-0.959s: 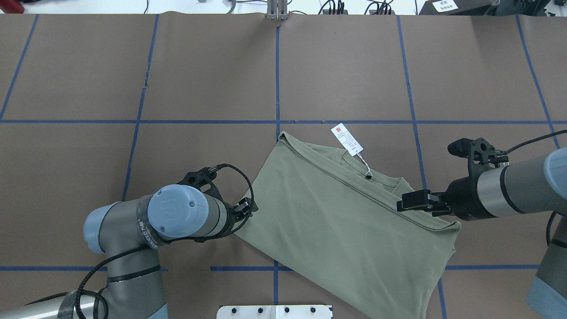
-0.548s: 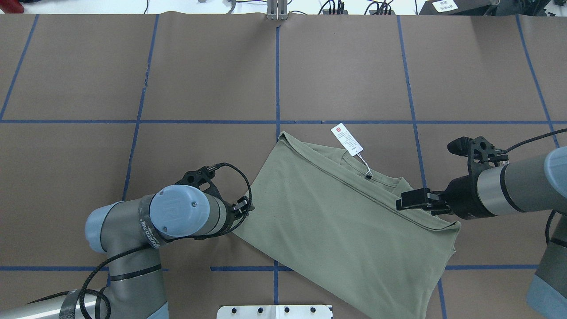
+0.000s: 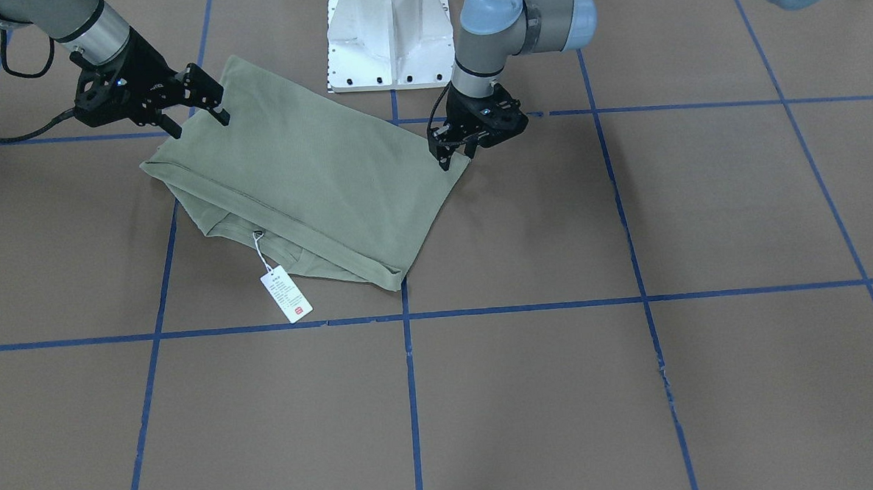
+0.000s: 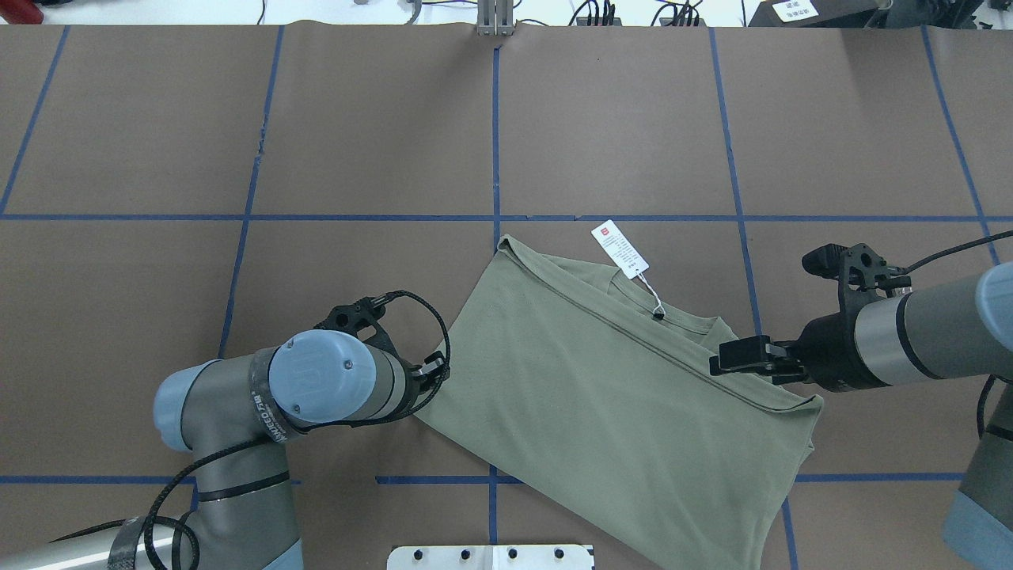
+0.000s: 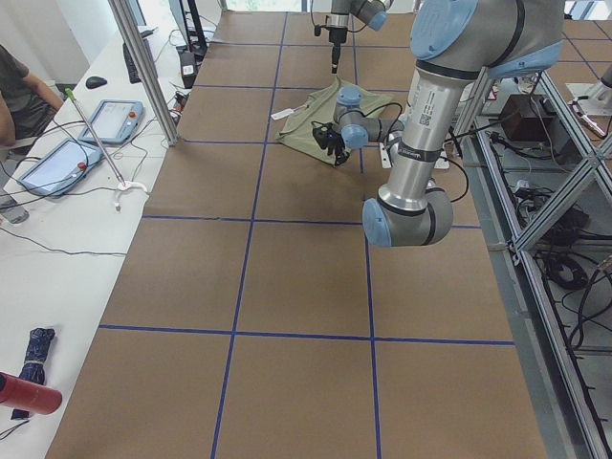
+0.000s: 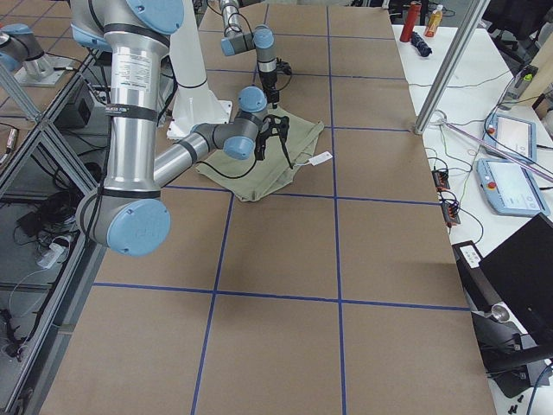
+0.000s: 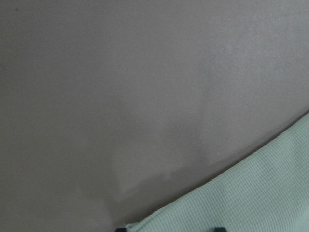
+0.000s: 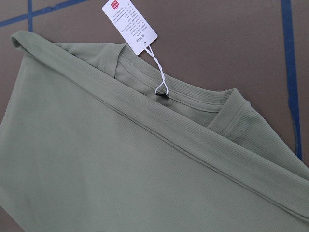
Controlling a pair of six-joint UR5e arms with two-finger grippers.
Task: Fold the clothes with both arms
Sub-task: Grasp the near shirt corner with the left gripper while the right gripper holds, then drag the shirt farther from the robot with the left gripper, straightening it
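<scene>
The shirt [image 4: 625,396] lies folded on the counter [image 4: 356,119], its tag [image 4: 620,249] beside the collar. The front view shows my right pincer [image 3: 200,123] spread above one corner. My left wrist view shows my left pincer [image 3: 455,156] released, tips apart at the shirt's edge.

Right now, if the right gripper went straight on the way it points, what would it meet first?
The olive-green shirt: the right gripper points across it, fingers open over its folded edge. Its height above the cloth is unclear; it might just skim the top layer.
</scene>
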